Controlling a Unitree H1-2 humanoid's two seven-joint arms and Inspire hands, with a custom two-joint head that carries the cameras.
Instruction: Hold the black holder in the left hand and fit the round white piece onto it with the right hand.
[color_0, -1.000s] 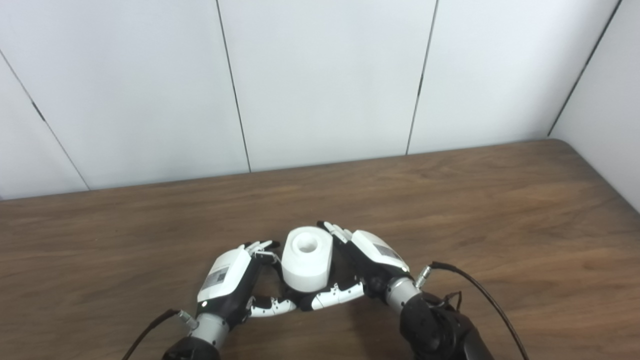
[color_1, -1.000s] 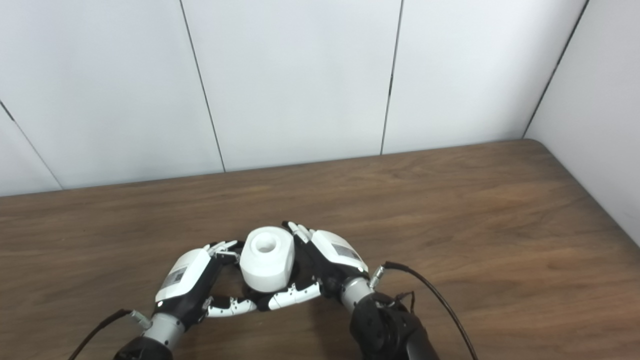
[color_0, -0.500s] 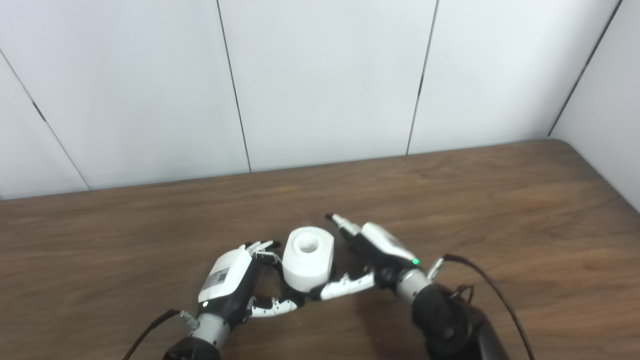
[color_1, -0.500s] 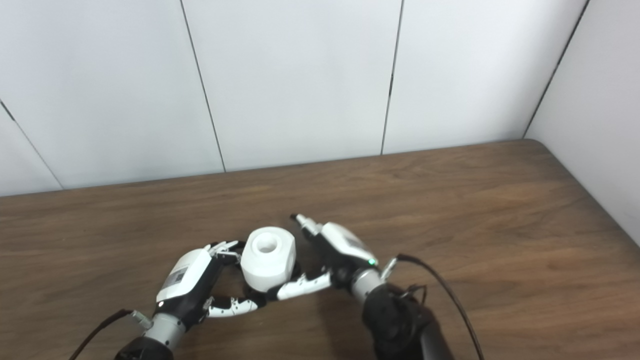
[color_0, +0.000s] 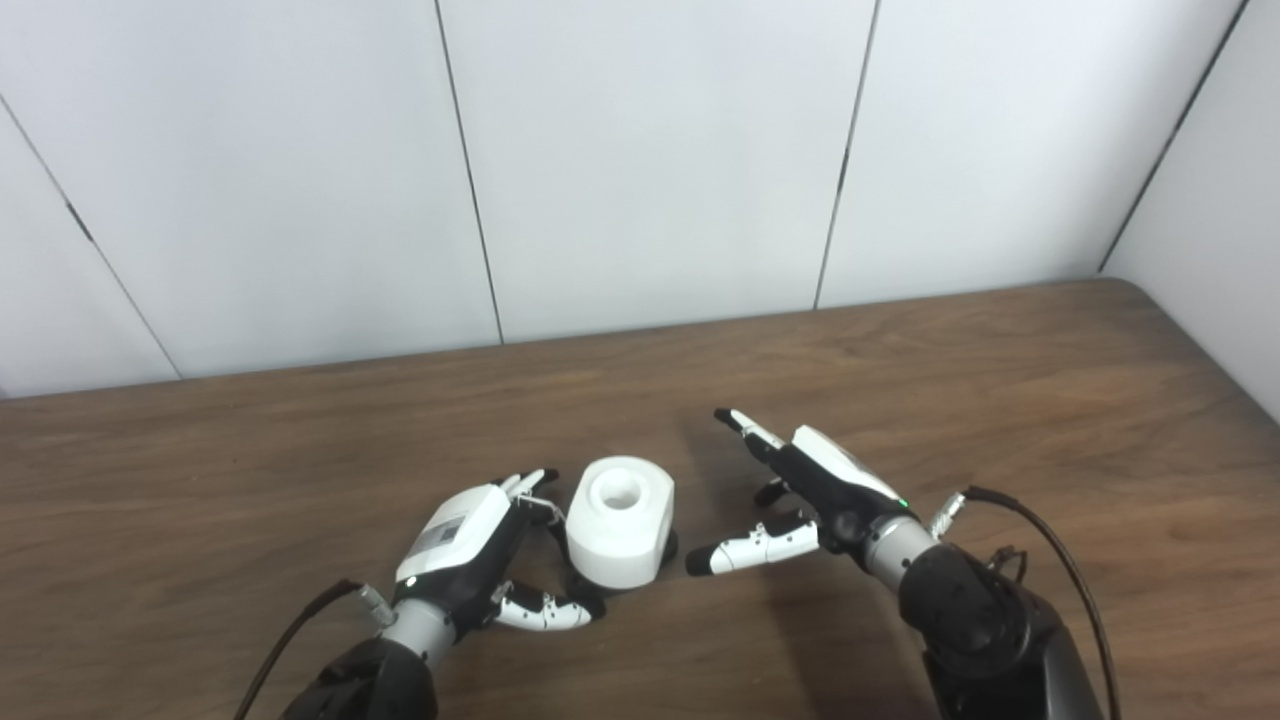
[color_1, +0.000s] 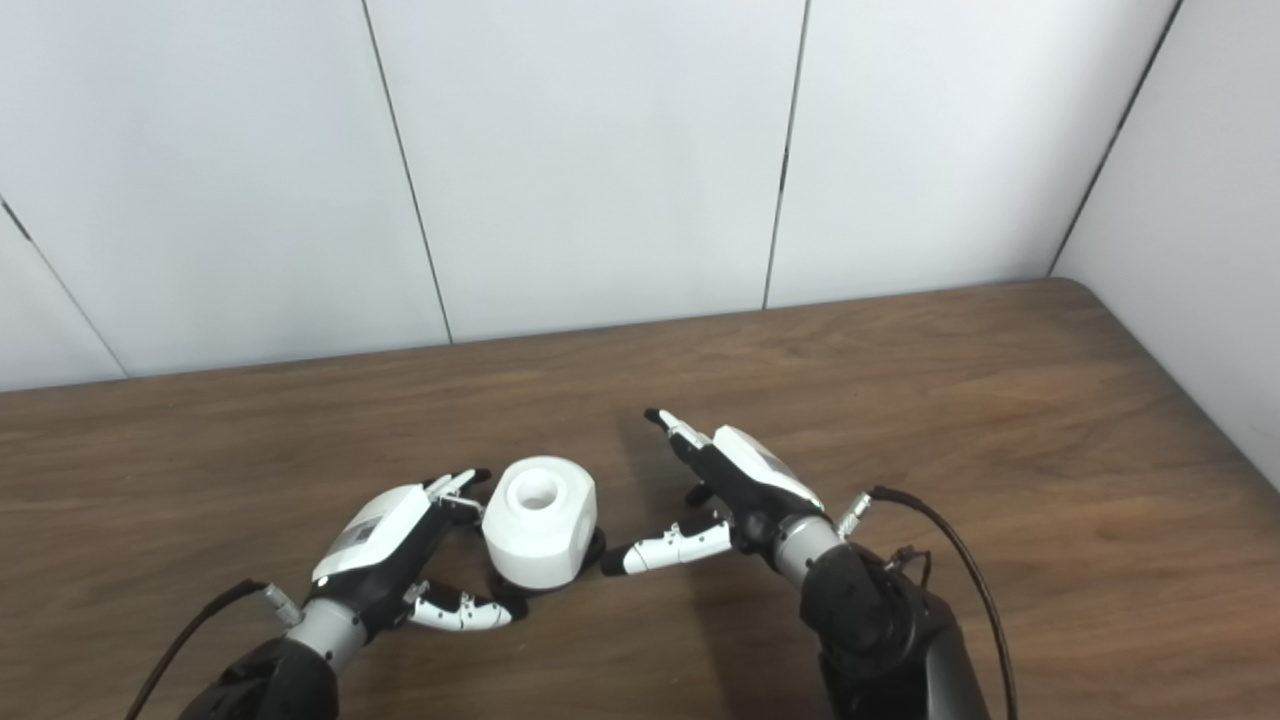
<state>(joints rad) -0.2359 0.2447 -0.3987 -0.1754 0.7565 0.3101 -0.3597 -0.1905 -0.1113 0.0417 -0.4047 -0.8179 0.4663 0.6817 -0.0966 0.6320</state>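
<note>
The round white piece (color_0: 620, 522), with a hole in its top, stands on the wooden table. The black holder (color_0: 668, 548) shows only as a dark rim under it. My left hand (color_0: 465, 542) lies just left of the piece. Its fingers are spread around that side and hold nothing; I cannot tell whether they touch it. My right hand (color_0: 812, 492) is open and empty to the right of the piece, with a clear gap. Its thumb (color_0: 752, 548) points back toward the piece.
The brown table (color_0: 1000, 400) runs back to white wall panels and ends at a wall on the right. A black cable (color_0: 1050, 560) trails from my right wrist, and another (color_1: 190, 630) from my left wrist.
My right hand has let go of the white piece and drawn away to the right. The piece has dropped slightly and now rests on the table. My left hand has stayed beside the piece.
</note>
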